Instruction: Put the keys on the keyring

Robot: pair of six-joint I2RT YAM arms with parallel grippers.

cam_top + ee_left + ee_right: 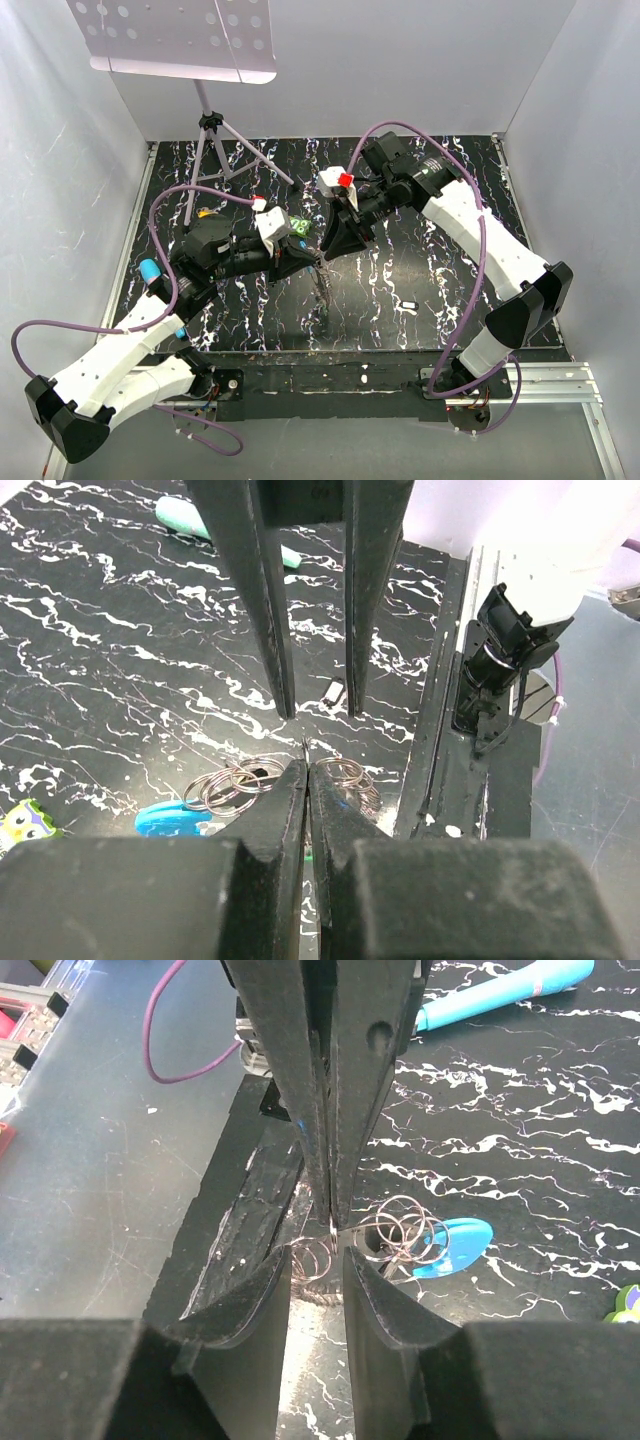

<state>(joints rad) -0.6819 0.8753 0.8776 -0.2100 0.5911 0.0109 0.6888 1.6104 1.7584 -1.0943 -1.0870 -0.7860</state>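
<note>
Grey keyring [400, 1232] clamped in left jaws; right jaws apart around it

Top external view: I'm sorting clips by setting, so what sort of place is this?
Probably a robot test cell: white panel walls box in a black marbled tabletop, the left arm and right arm are bolted to a metal rail, and a perforated panel stands on a tripod.
</note>
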